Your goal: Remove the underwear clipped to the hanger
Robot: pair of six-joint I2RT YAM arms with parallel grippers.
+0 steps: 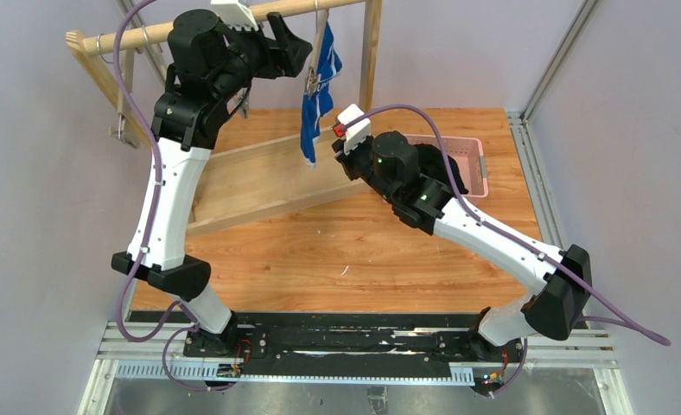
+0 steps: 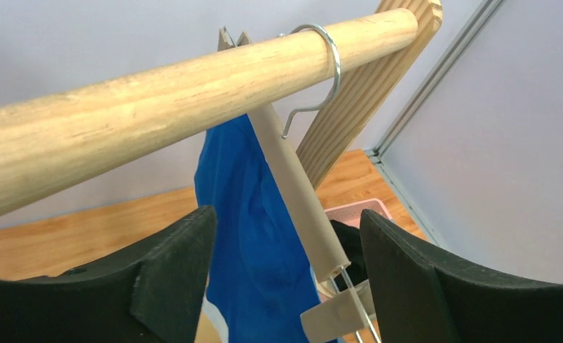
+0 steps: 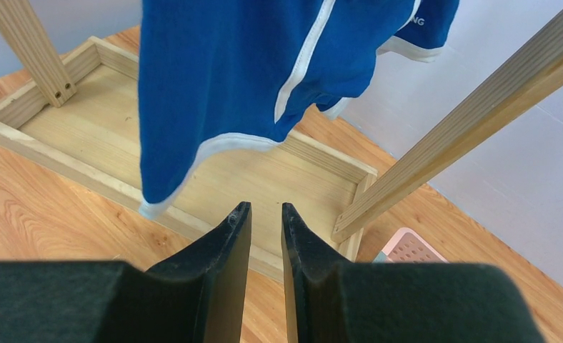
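The bright blue underwear (image 1: 320, 95) with white trim hangs from a hanger on the wooden rod (image 1: 147, 35). In the left wrist view the blue cloth (image 2: 257, 236) hangs beside the hanger's beige tube (image 2: 293, 186), with a clip (image 2: 339, 314) at the tube's end and the wire hook (image 2: 329, 64) over the rod. My left gripper (image 2: 286, 286) is open, level with the hanger just below the rod, one jaw on each side of cloth and tube. My right gripper (image 3: 264, 214) is empty, jaws nearly together, just below the cloth's hem (image 3: 221, 71). Black cloth (image 2: 346, 243) lies in the pink basket. The grey underwear is out of view.
The rack's wooden base frame (image 1: 259, 173) lies on the table under the hanging cloth. A slanted upright post (image 3: 464, 121) stands to the right of my right gripper. The pink basket (image 1: 475, 164) sits at the back right, behind the right arm.
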